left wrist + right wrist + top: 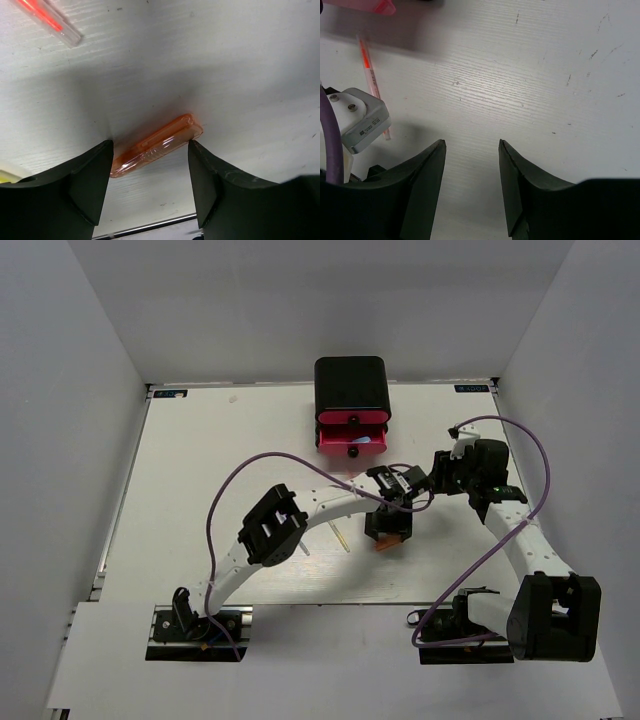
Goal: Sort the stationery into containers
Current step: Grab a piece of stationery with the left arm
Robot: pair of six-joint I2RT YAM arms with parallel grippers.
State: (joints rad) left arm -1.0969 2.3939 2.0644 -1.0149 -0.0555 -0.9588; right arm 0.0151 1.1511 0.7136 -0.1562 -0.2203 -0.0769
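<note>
white table [240,60] holds orange eraser [157,144] between the open left claw [150,172] fingers.

Orange eraser [157,145] lies between the left jaws; bare table [225,60] around

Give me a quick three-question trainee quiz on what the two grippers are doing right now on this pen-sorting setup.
1. True or false: the left gripper is shut on a blue marker.
2. What lies between the left gripper's jaws? A) orange marker B) an eraser C) nothing
3. Fill in: the right gripper is ____, holding nothing.
Key: 1 false; 2 B; 3 open.
</note>
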